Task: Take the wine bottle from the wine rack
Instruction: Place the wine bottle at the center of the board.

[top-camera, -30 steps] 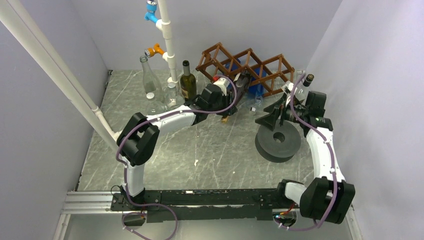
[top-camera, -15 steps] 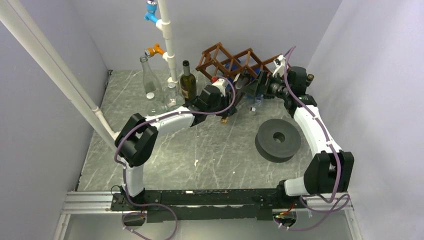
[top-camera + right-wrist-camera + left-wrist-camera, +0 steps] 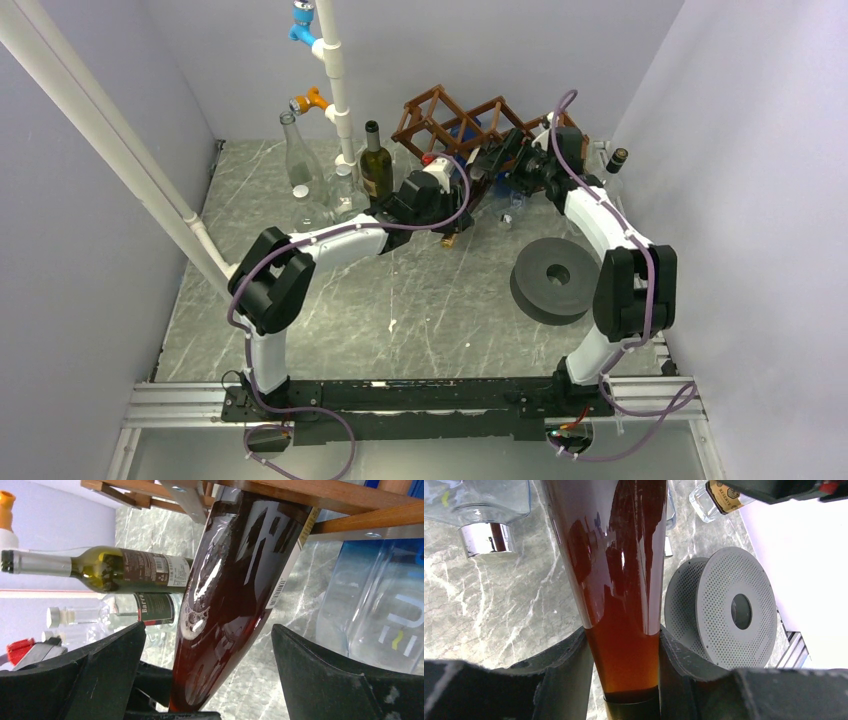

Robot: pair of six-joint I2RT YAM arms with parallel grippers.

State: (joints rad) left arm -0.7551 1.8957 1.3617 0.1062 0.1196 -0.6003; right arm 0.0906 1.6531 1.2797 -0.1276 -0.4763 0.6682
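Wine bottle point(image 3: 624, 580) sits in the wine rack point(image 3: 470, 120): left claw point(image 3: 623, 645) clenches its neck, right claw point(image 3: 207, 627) gapes around its body. Next, we judge, comes the right claw's grip.

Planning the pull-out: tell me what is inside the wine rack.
A dark wine bottle pokes out of the wine rack, neck down; slats cover its base.

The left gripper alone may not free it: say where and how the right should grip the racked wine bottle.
Probably take the wine bottle at its exposed shoulder, outside the wine rack, from the right: the left gripper holds the neck, and the rack encloses the base.
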